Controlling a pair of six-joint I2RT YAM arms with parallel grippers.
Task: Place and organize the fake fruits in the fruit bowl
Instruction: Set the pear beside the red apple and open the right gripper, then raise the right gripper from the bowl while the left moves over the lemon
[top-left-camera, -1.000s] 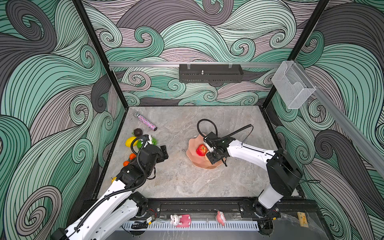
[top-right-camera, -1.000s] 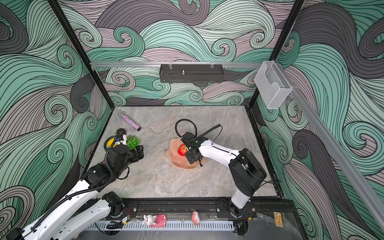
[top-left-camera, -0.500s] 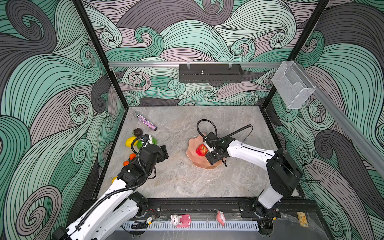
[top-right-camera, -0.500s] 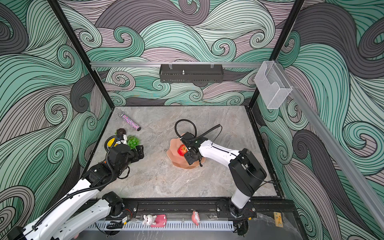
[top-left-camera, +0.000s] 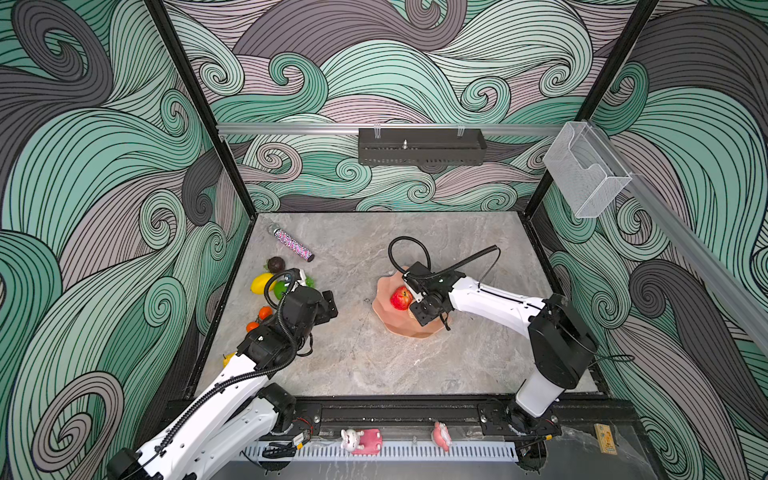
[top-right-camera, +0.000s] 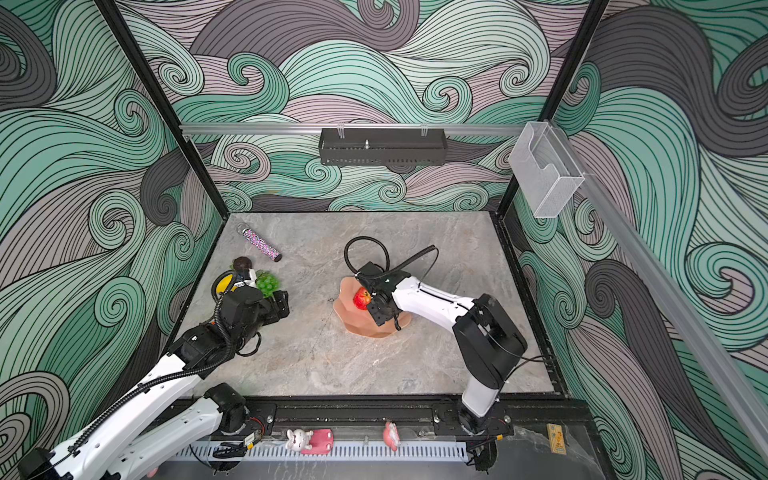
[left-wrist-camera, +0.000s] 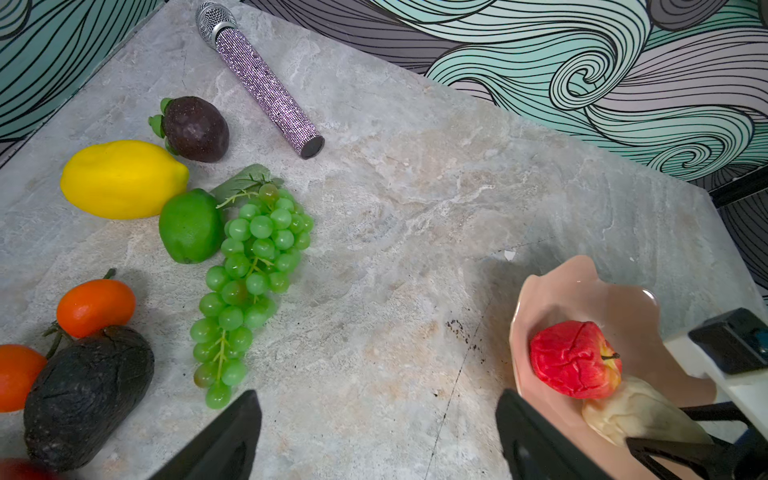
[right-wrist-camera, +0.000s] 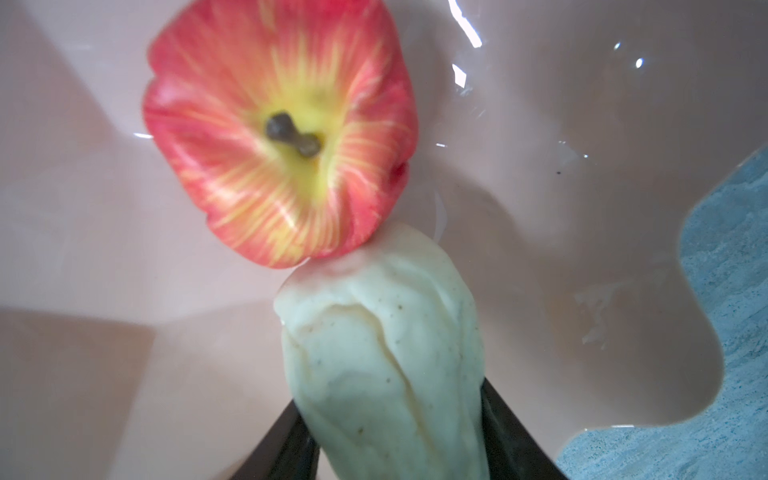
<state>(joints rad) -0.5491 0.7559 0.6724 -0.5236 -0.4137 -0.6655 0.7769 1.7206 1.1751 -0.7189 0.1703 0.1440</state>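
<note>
Left gripper (left-wrist-camera: 376, 401) gapes empty over veined marble (left-wrist-camera: 415, 208), right gripper (right-wrist-camera: 392, 399) pinches the wrinkled cream pear (right-wrist-camera: 382, 332) inside the glossy scalloped pink bowl (right-wrist-camera: 582, 208), tip touching the streaky red apple (right-wrist-camera: 278, 133), knobbly grapes (left-wrist-camera: 253, 270) and smooth lemon (left-wrist-camera: 122, 178) beyond.

The white-and-black left arm (top-left-camera: 232, 386) reaches forward from its base, elbow bent, its black wrist tilted downward; its black two-fingered left gripper (left-wrist-camera: 376, 419) hangs with jaws spread wide, nothing between them; the white-and-black right arm (top-left-camera: 494, 305) stretches low and bent at the elbow; its black right gripper (right-wrist-camera: 395, 419) presses both fingers against a cream wrinkled plastic pear (right-wrist-camera: 382, 332) jutting ahead of the fingertips.
</note>
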